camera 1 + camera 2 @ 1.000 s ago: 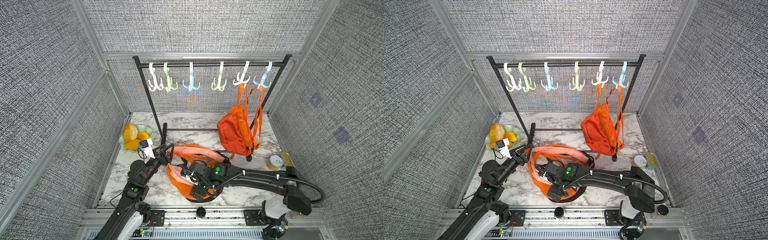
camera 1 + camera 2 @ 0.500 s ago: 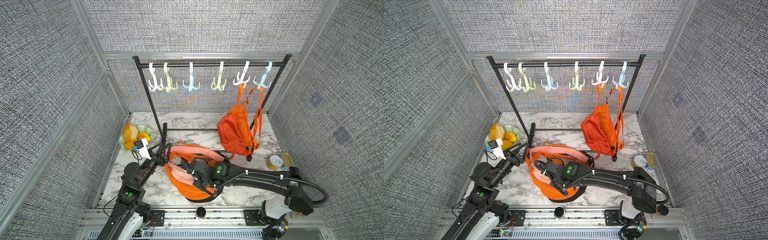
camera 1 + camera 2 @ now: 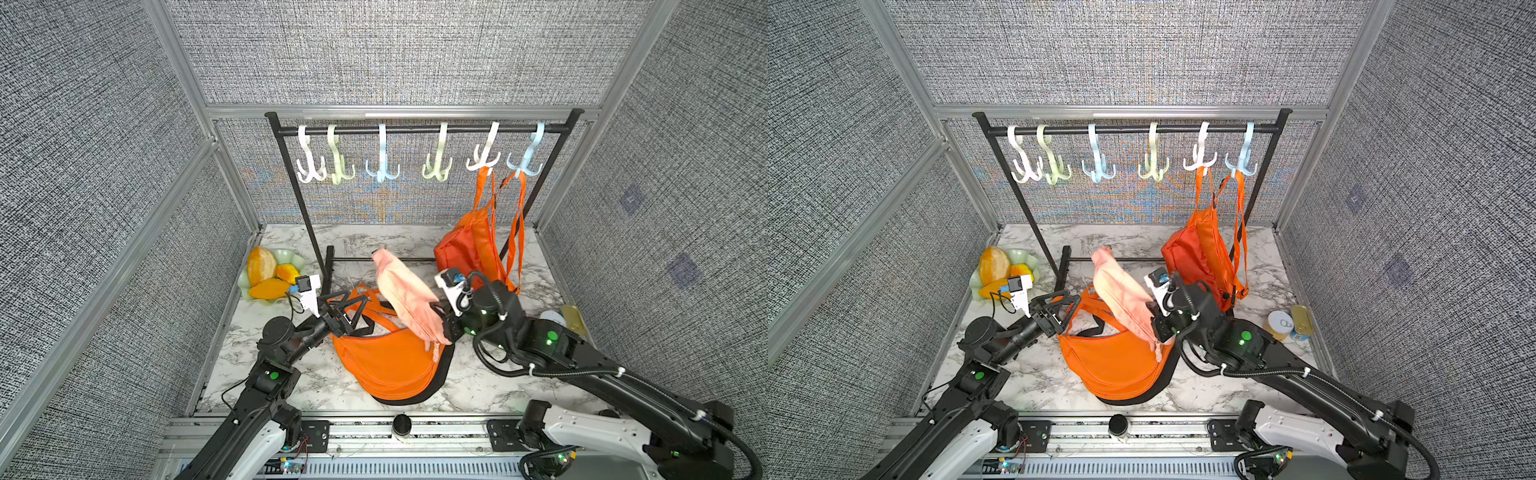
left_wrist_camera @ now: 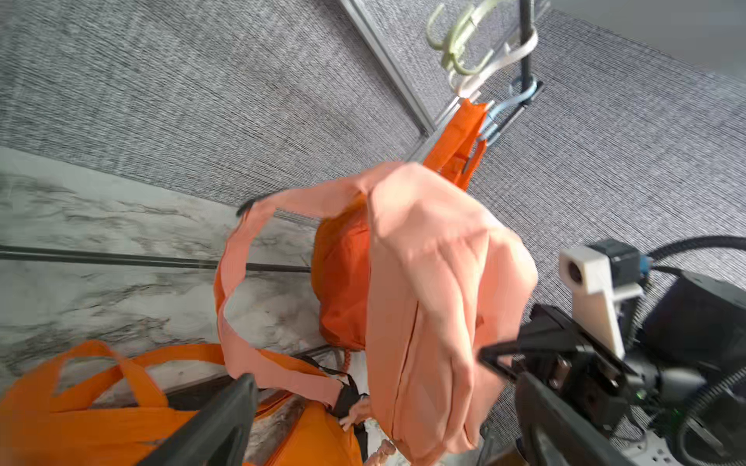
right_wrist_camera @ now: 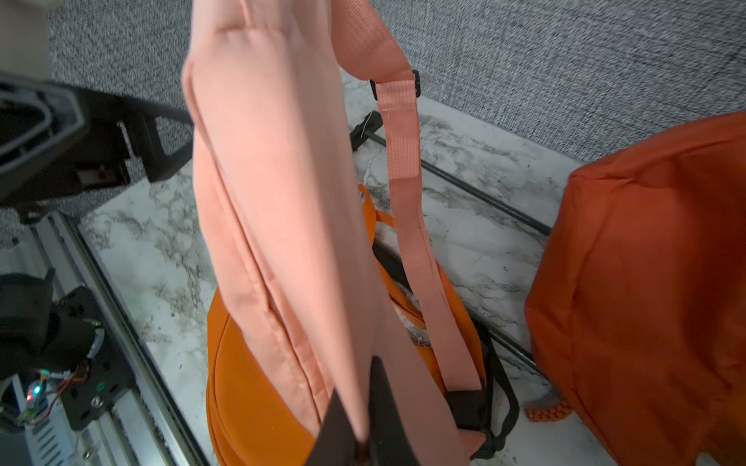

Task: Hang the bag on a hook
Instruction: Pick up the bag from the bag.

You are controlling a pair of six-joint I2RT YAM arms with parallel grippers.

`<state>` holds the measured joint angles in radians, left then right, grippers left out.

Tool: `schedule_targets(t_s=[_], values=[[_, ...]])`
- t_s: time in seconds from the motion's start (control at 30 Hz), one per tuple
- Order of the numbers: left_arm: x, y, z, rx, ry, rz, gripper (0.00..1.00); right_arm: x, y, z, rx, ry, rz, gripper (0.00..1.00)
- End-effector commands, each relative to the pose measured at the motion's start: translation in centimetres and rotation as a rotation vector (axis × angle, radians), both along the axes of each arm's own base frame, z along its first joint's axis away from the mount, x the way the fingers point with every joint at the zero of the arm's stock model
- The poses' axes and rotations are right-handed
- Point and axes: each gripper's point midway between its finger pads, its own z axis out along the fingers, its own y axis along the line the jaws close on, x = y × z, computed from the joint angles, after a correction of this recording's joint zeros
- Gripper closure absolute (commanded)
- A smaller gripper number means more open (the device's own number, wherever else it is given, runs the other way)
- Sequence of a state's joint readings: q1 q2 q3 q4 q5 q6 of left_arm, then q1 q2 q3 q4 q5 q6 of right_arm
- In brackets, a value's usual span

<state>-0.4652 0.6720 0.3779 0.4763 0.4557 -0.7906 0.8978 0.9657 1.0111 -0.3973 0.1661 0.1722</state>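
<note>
Nearest the front rail, an orange crescent bag [image 3: 386, 365] lies flat on the marble counter [image 3: 469, 395]. It sits on top of a black bag [image 3: 415, 400] whose edge curves out along its near and right side. Just behind, the left end effector [image 3: 352, 302] sits low with its jaws spread wide, holding nothing, right beside the orange bag's straps [image 3: 372, 293].

Now the main action: the right end effector [image 3: 438, 318] is clamped tight on the lower end of the pink bag [image 3: 405, 293]. That bag is up off the counter, tilted, its free end pointing toward the rack. The right wrist view shows it well, with two dark fingers [image 5: 387, 403] pinching the pink fabric edge and the pink strap [image 5: 403, 181] dangling alongside. In the left wrist view the pink bag [image 4: 436, 282] fills the space ahead of the open jaws, its strap looping loose.

Further back on the left there's a pale bowl [image 3: 297, 259] of fruit, and over at the right edge a small tin [image 3: 552, 318].

At the far end stands the black rack [image 3: 415, 129]. An orange backpack [image 3: 469, 245] hangs from its white hook [image 3: 482, 156] and blue hook [image 3: 524, 160] at the right. Four more hooks [image 3: 382, 166] line the bar to the left. The pink bag is on none of them.
</note>
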Motion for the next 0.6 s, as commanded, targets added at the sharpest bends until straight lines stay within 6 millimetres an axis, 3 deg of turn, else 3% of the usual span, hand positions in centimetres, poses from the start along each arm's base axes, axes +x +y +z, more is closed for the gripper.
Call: schedule_targets(t_s=[0.0,0.13,0.57], values=[[-1.2,-2.0,2.2,-0.047,-0.081,-0.091,0.01,0.3,0.1,2.5,0.13,-0.021,0.008,1.0],[-1.7,-5.0,2.5,-0.068,-0.094,-0.183,0.01,0.4,0.4,2.8,0.165,-0.015,0.021,1.0],[-0.5,-12.6,4.1,-0.044,-0.117,-0.301,0.01,1.4,2.6,0.5,0.172,0.024,0.039,1.0]])
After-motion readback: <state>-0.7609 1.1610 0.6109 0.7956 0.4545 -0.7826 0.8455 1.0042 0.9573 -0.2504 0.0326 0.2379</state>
